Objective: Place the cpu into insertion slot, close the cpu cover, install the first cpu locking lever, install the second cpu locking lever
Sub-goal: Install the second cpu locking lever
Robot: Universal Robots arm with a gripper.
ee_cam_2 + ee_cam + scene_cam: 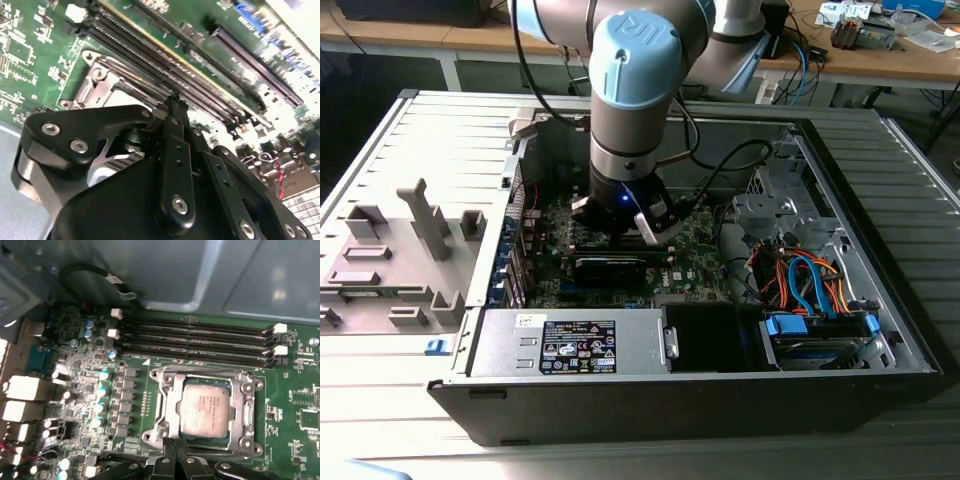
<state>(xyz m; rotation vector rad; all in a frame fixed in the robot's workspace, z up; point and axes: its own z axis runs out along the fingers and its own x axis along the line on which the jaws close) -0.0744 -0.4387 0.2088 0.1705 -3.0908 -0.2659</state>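
The black gripper (pixel 173 452) on the big grey and blue robot arm (pixel 630 100) hangs low inside the open grey computer case (pixel 880 330), right over the green circuit board (pixel 295 440). Its two thin black fingers (pixel 169 446) are pressed together with nothing between them, and their tips sit at the edge of the square socket with the silver metal rim (pixel 165 412). The small flat square chip with the silver-grey top (pixel 206 410) lies flat inside that socket. The thin silver metal frame with the big square window (pixel 247 407) is down around the chip, so the chip's top shows through the window. Just beside the socket run four long black memory slots (pixel 200 340) with white clips at their ends. In the second wrist view the closed fingers (pixel 176 125) point at the silver corner of the socket (pixel 95 75), close to those same long slots (pixel 150 50). In the exterior view, a silver power box (pixel 570 342) with a label sits at the near side of the case.
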